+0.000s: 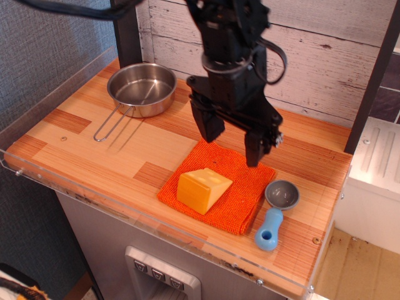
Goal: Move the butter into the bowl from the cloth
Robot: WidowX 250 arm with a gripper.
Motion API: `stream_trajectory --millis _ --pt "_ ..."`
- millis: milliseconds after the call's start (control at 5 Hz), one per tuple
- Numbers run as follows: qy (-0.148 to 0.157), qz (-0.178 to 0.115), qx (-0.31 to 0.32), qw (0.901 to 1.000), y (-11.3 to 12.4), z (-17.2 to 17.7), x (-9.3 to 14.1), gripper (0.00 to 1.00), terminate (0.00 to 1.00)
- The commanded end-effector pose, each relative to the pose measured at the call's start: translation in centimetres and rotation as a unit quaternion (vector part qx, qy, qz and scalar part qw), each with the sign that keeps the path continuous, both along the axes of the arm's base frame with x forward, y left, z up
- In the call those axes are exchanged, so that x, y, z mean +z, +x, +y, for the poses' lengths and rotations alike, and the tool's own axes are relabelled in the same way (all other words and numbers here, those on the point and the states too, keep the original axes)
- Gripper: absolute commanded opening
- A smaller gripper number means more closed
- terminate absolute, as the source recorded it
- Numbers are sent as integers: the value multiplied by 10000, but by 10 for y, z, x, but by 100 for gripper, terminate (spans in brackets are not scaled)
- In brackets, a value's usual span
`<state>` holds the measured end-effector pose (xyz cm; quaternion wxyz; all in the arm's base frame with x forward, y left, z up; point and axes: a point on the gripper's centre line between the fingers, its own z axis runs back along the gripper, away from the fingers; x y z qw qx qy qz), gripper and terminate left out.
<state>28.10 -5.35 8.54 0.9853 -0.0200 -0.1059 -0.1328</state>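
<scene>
Wooden striped countertop (75, 134) with clear acrylic edge guard along the front and left. Directly on it: steel bowl (141, 89) at back left, its wire handle pointing toward the front-left; orange cloth (240, 190) at centre-front, butter (202, 188) resting on it; small grey scoop with blue handle (275, 213) just right of the cloth, near its edge.

The black two-fingered gripper (233, 145) is hanging with its jaws spread wide above the far edge of the square orange woven cloth (244, 187). The yellow-orange plastic butter wedge (202, 189) is sitting unobstructed on the cloth. A small grey scoop with a blue handle (277, 212) is crowding the cloth's right edge. Bare wooden counter (156, 140) is lying between the cloth and the shiny steel bowl (141, 89), whose wire handle (111, 125) is jutting toward the front.
</scene>
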Motion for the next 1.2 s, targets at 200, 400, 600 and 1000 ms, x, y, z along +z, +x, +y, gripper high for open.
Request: stream_trajectory --millis 200,400,600,1000 --pt "567 831 -233 9947 -13 22 -9 100 0" --pt "646 857 -93 9942 -17 33 -11 100 0" --pt "614 850 102 9944 -20 39 -15 100 0" --pt "404 886 487 9941 -26 36 -32 100 0"
